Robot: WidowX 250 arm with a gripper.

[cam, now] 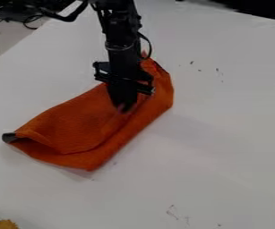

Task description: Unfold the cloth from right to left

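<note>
We see the gripper (124, 107) down at the upper half of the folded orange cloth (74, 127); we cannot tell whether it is released, clenched or grasping fabric; the cloth slants across the white table (223, 134), left of centre; we have broad tabletop rightward, the far edge well apart.

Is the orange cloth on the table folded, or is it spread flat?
Folded, at least partly: the orange cloth lies in layers, with an upper layer's edge running inside its lower right border.
</note>
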